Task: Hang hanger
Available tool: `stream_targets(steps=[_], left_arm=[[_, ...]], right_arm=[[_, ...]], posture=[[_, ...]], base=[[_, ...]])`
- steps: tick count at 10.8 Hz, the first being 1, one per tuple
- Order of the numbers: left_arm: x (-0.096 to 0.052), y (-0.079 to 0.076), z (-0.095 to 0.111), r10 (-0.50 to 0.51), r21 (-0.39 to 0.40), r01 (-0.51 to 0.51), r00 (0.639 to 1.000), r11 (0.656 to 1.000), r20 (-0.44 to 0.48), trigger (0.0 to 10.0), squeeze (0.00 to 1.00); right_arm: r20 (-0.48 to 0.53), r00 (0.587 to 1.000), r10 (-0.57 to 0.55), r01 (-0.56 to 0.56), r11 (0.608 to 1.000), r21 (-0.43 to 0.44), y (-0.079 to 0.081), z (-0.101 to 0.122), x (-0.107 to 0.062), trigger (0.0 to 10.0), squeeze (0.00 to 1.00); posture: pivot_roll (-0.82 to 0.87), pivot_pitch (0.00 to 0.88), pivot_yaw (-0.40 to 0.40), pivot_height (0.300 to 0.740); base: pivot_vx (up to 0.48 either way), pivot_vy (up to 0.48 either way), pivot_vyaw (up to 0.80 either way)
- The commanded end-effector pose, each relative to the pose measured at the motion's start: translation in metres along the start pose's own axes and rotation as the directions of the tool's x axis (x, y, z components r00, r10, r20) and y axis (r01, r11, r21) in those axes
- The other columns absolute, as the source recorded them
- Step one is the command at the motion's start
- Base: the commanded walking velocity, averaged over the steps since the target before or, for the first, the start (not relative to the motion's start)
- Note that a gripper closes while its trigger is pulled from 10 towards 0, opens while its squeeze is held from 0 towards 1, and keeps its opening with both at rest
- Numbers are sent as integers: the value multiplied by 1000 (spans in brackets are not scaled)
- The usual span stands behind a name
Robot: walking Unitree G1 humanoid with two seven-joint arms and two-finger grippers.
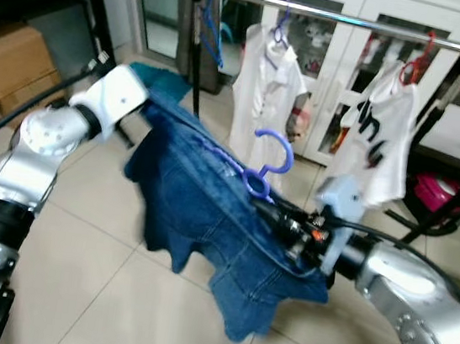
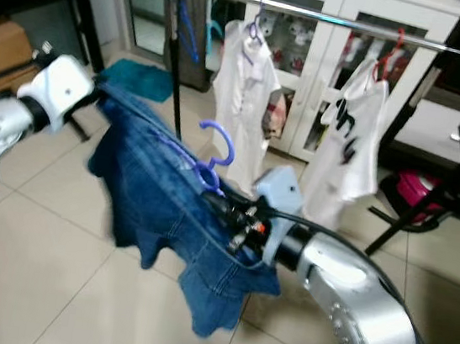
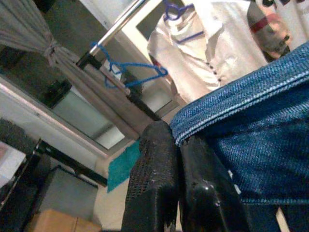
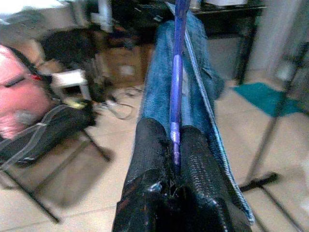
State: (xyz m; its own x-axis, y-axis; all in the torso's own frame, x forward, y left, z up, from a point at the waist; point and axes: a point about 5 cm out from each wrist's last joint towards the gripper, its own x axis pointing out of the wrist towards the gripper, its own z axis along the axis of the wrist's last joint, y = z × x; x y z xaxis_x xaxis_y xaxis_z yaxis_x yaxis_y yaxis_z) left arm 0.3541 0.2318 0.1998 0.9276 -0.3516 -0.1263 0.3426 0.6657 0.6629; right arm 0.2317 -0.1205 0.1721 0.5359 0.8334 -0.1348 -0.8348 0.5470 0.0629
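Crowding rail (image 1: 335, 15): shirts (image 1: 262, 87) (perhaps two)

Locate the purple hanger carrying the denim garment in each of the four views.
Left eye view: purple hanger, hook up, centre, above the denim garment.
Right eye view: left of centre.
Left wrist view: not in it; left gripper is shut on the denim hem.
Right wrist view: its bar runs up the middle from the right gripper.
Shared landmark: the clothes rail.
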Motion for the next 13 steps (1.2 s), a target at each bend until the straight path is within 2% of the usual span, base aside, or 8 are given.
stream_targets(steps=[1,3,4,5,6,8,11,13], left_arm=[[-16,31,-23,136,-25,-140,984,990,-117,0,0],[-19,29,-43,169,-134,-190,974,973,-151,0,0],[-22,31,-50,176,-91,-194,968,977,-180,0,0],[-23,36,-48,169,-63,-182,971,981,-170,0,0],[-13,32,-29,125,-69,-130,989,989,-80,0,0],[9,22,13,79,-48,-75,994,996,78,0,0],[47,-39,94,-161,34,159,930,987,331,0,0],[54,-83,93,-309,74,301,902,951,301,0,0]], right_arm=[[25,999,23,-24,1000,16,2,4,-11,0,0],[31,998,58,-59,997,52,7,1,-12,0,0],[28,997,75,-76,995,60,8,0,-13,0,0],[-56,996,-75,75,997,4,-11,-3,-15,0,0],[-151,970,-189,178,981,-79,-27,-7,-10,0,0],[-240,949,-206,193,978,-76,-31,-15,6,0,0],[-333,918,-216,169,972,-167,-34,-17,45,0,0],[-330,920,-212,157,970,-184,-35,-9,52,0,0]], posture=[[-115,0,26,740],[-114,0,23,740],[-114,0,23,740],[-118,0,25,740],[-120,0,26,740],[-121,0,26,740],[-118,0,24,740],[-122,0,26,740]], base=[[0,0,0],[0,0,0],[0,0,0],[0,0,0],[0,0,0],[0,0,0],[0,0,0],[0,0,0]])
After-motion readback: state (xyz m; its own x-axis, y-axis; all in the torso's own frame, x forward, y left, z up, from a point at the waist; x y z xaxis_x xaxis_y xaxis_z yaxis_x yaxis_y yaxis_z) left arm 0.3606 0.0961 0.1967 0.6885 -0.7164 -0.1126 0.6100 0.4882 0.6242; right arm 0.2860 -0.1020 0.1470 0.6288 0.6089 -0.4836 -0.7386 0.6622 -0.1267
